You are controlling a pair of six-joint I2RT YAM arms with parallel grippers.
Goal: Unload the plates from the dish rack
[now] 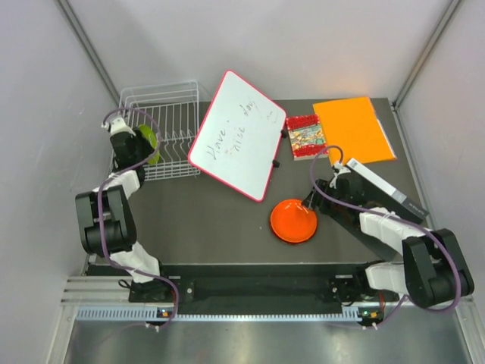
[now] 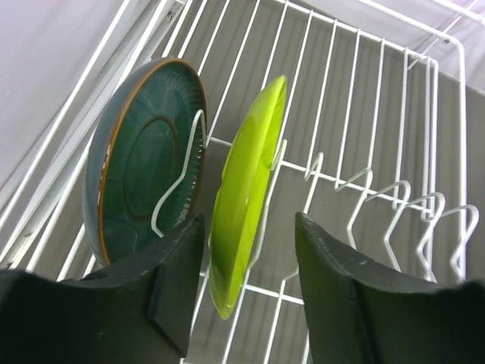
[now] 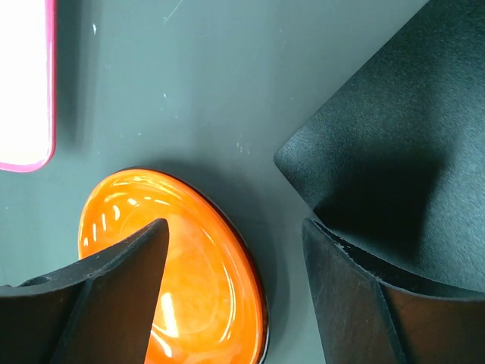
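The white wire dish rack (image 1: 179, 89) stands at the back left. In the left wrist view a lime green plate (image 2: 246, 189) and a dark teal plate (image 2: 144, 163) stand on edge between its divider wires (image 2: 364, 182). My left gripper (image 2: 246, 280) is open, with the green plate's lower rim between its fingers, close to the left one. In the top view it (image 1: 139, 142) is over the rack's left side. The orange plate (image 1: 294, 221) lies flat on the table. My right gripper (image 3: 235, 288) is open over that plate's (image 3: 197, 265) right rim. The dark red plate is not in view.
A pink-framed whiteboard (image 1: 236, 135) lies tilted beside the rack. A small red-edged patterned rectangle (image 1: 305, 136) and an orange folder (image 1: 352, 129) lie at the back right. A dark flat sheet (image 3: 386, 136) lies right of my right gripper.
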